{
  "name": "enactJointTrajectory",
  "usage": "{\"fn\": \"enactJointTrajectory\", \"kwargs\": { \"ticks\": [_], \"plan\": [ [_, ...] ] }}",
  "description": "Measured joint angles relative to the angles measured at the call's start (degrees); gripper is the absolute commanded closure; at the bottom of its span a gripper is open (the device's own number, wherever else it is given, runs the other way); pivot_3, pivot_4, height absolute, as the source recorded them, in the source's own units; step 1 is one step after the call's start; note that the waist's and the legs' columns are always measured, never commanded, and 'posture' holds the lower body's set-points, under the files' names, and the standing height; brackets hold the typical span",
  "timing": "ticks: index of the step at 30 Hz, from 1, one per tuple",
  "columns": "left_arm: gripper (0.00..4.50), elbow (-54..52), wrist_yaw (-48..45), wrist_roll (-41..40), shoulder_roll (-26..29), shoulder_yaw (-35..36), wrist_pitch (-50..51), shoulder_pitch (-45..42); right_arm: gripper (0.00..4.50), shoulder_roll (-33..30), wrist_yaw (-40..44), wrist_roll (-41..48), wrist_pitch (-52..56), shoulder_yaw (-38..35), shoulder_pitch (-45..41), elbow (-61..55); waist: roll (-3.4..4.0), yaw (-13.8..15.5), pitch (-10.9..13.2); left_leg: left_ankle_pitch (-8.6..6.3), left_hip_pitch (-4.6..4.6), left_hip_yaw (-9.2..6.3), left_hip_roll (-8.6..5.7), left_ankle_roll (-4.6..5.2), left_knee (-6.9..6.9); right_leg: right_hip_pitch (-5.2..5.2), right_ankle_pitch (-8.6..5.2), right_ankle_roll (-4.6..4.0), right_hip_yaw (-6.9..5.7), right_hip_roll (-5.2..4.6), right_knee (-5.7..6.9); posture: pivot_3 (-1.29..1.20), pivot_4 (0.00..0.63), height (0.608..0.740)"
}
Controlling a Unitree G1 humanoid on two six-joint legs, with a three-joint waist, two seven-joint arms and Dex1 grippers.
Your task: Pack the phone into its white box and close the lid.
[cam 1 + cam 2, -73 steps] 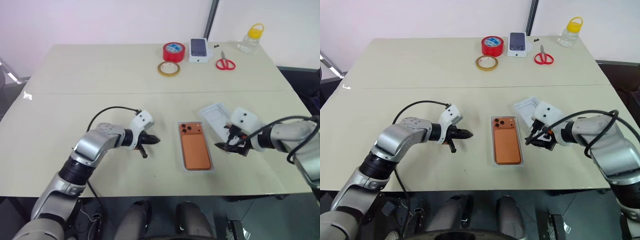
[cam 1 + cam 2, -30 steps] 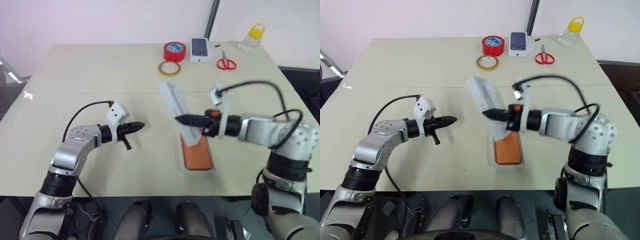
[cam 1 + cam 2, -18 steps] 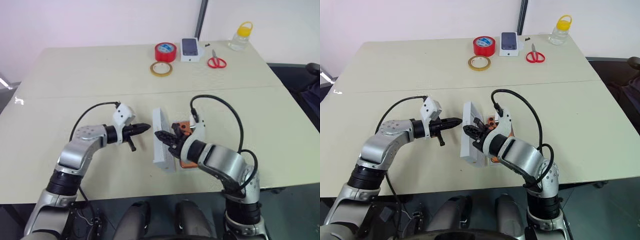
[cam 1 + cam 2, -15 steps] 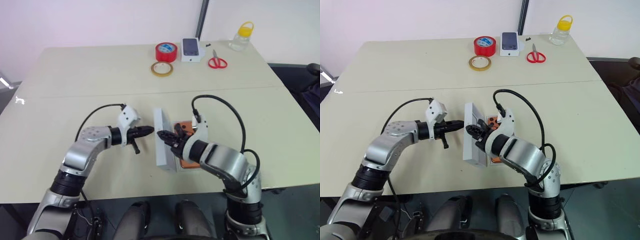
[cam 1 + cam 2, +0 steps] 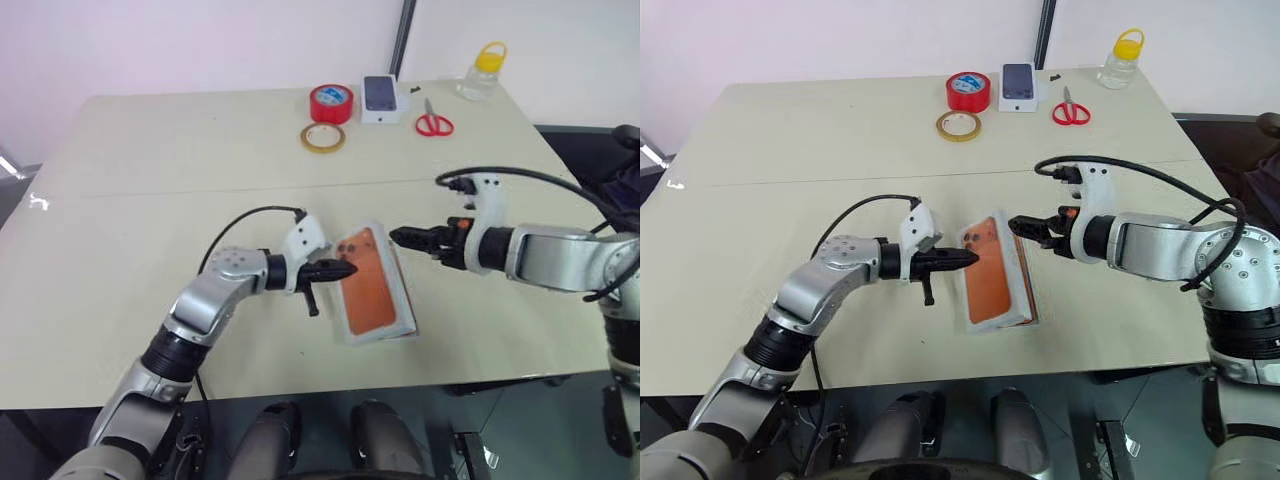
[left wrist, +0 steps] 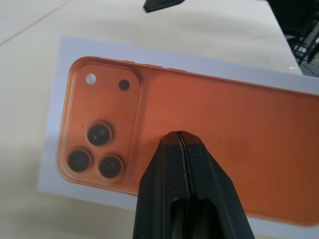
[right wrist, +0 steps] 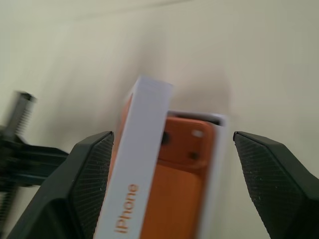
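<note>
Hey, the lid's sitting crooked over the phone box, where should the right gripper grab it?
Probably the lid by its raised long side wall, lettered iPhone, approached from the robot's right, where the open right gripper faces it. The lid lies tilted over the white box, so that thin wall stands free for a finger each side. The shut left gripper occupies the opposite edge.

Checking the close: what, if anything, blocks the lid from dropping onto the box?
Nothing visible does. The lid sits tilted over the box, one long edge raised, with the phone lying inside beneath it. The shut left gripper points at its top.
</note>
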Motion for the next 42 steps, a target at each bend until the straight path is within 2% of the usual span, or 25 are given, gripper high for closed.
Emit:
{"fn": "enactJointTrajectory", "kwargs": {
  "ticks": [6, 10, 13, 15, 18, 22, 29, 42],
  "plan": [
    [4.50, 0.1, 0.7, 0.4, -0.5, 0.0, 1.1, 0.0, 4.46, -4.5, 16.5, -18.2, 0.3, 3.5, 0.1, -3.5, 0.00, 0.3, 0.0, 0.00, -0.02, 0.00, 0.00, 0.00, 0.03, -0.02, 0.00, 0.01, -0.01, 0.00, 0.00, 0.00, 0.150, 0.740],
    [4.50, -0.1, 1.3, 0.2, 1.1, 1.9, 2.2, 0.3, 4.46, -8.8, 26.1, -31.2, -1.7, 8.0, 0.9, -8.4, 0.00, 1.2, 0.0, 0.00, -0.03, -0.01, -0.01, 0.00, 0.03, -0.06, 0.00, 0.01, 0.00, -0.02, -0.01, 0.00, 0.150, 0.740],
    [4.50, -1.3, 0.5, -0.4, 5.7, 5.0, 3.3, 1.4, 4.46, -12.2, 33.1, -40.9, -4.5, 12.3, 3.2, -12.5, 0.00, 1.3, 0.0, -0.01, -0.05, -0.01, -0.01, -0.01, 0.02, -0.08, 0.00, 0.01, 0.00, -0.02, -0.04, 0.00, 0.150, 0.740],
    [4.50, -2.4, -1.0, -0.2, 9.6, 5.7, 3.0, 2.1, 4.46, -12.3, 36.7, -44.9, -5.5, 14.0, 4.5, -13.7, 0.01, 1.3, 0.0, -0.01, -0.04, -0.01, -0.02, -0.01, 0.02, -0.07, 0.00, 0.01, 0.01, -0.04, -0.04, 0.00, 0.150, 0.740],
    [4.50, -2.9, -3.1, 1.4, 11.8, 4.1, 1.7, 3.1, 4.46, -12.0, 40.6, -49.0, -6.1, 14.7, 5.2, -14.4, 0.01, 1.5, 0.0, -0.01, -0.05, -0.01, -0.04, -0.01, 0.03, -0.05, 0.00, 0.01, 0.00, -0.07, -0.06, 0.00, 0.150, 0.740],
    [4.50, -2.8, -4.3, 3.4, 10.8, 0.3, 0.2, 3.0, 4.46, -11.0, 44.4, -53.7, -6.7, 14.9, 5.2, -15.3, 0.00, 1.9, 0.0, -0.02, -0.05, -0.01, -0.05, 0.00, 0.03, -0.02, 0.00, 0.01, 0.00, -0.09, -0.13, 0.00, 0.150, 0.740],
    [4.50, 1.0, -3.9, 6.7, 4.8, -4.5, -1.5, -0.9, 4.46, -8.7, 48.8, -59.5, -6.6, 16.1, 5.6, -15.8, -0.02, 2.4, 0.0, -0.02, -0.06, -0.01, -0.05, -0.01, 0.03, -0.05, 0.00, 0.01, 0.00, -0.08, -0.12, 0.00, 0.150, 0.740],
    [4.50, 2.8, -5.2, 9.2, 3.3, -6.8, -2.9, -1.6, 4.46, -6.7, 51.8, -64.4, -5.1, 15.3, 7.6, -17.5, -0.02, 2.6, 0.0, -0.01, -0.06, -0.01, -0.06, -0.01, 0.04, -0.05, 0.00, 0.01, 0.00, -0.08, -0.12, 0.00, 0.150, 0.740]
  ]
}}
